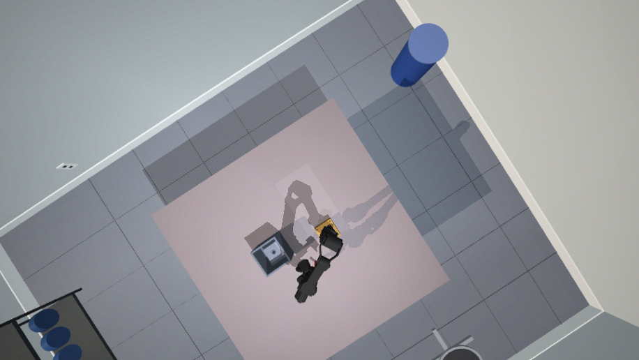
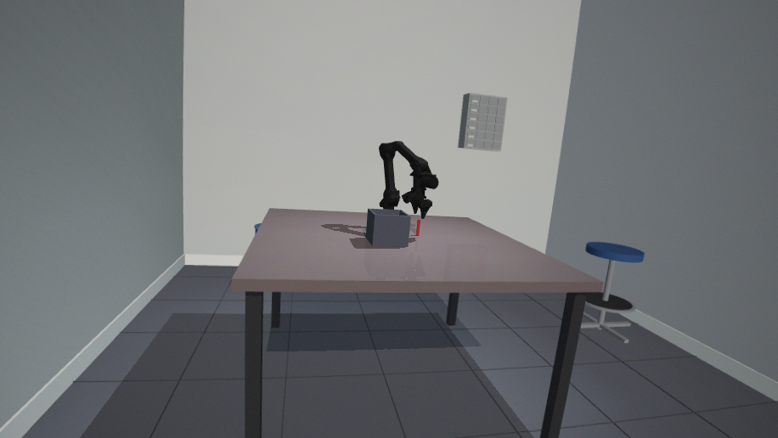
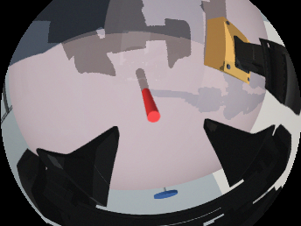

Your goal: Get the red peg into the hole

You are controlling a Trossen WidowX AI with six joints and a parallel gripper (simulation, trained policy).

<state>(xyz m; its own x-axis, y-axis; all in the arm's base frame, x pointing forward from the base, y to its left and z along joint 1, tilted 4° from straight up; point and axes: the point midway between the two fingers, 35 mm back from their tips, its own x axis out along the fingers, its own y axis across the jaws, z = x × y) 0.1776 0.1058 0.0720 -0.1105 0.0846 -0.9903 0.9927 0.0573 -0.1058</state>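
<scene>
The red peg (image 1: 315, 262) (image 2: 418, 227) (image 3: 150, 102) stands upright on the table, beside the box; the arm hides most of it in the top view. My gripper (image 2: 420, 214) (image 3: 164, 127) is open and empty, pointing down above the peg. In the wrist view the peg's top shows between the two spread fingers, slightly nearer the left one, and nothing touches it. The open grey-blue box (image 1: 268, 268) (image 2: 388, 231) (image 3: 74, 22) stands on the table. The light plate (image 1: 269, 248) with its round hole shows at the box's bottom in the top view.
The arm's yellow base mount (image 1: 328, 222) (image 3: 218, 44) is at the right in the wrist view. The arm bends over the pinkish table (image 1: 214, 232) (image 2: 326, 266). The box walls rise next to the peg. A blue stool (image 2: 614, 251) stands off the table at the right.
</scene>
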